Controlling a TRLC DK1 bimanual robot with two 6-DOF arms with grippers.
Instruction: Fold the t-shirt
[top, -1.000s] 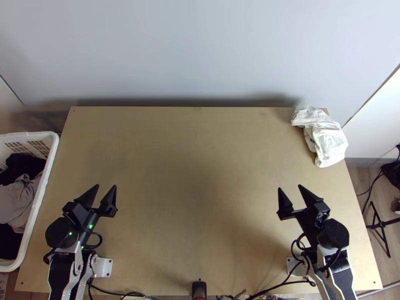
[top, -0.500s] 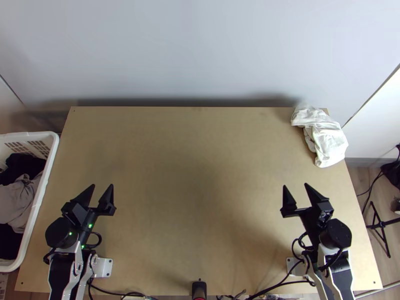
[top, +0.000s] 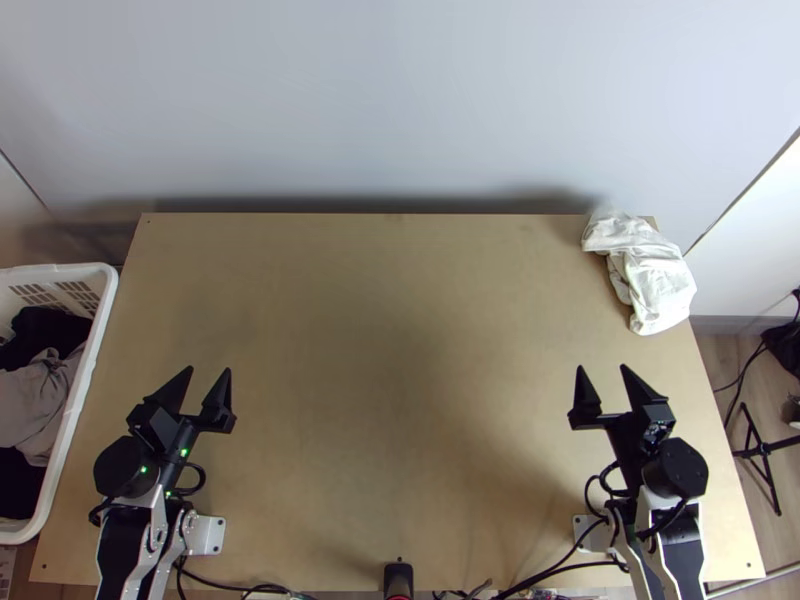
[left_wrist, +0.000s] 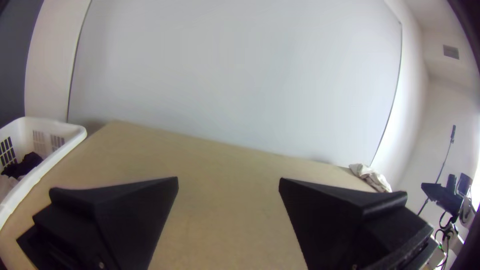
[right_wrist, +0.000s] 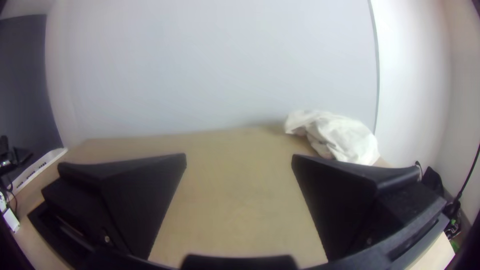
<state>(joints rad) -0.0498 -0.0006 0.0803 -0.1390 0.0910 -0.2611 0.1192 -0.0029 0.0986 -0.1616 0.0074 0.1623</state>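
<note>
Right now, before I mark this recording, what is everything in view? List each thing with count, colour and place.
Cloth: one bunched heap, white, far right table corner
Basket: one, white, beside the table's left edge
Clothes: several, black and grey, in the basket; exact count unclear
Table: one, light wood, centre
Wall: pale grey, behind the table
Stand: one, black, on the floor at right
Cables: several, black, near edge and right
Arms: two, silver-grey and black, near left and right corners
Left hand: one, black, open, over the near left
Right hand: one, black, open, over the near right
</note>
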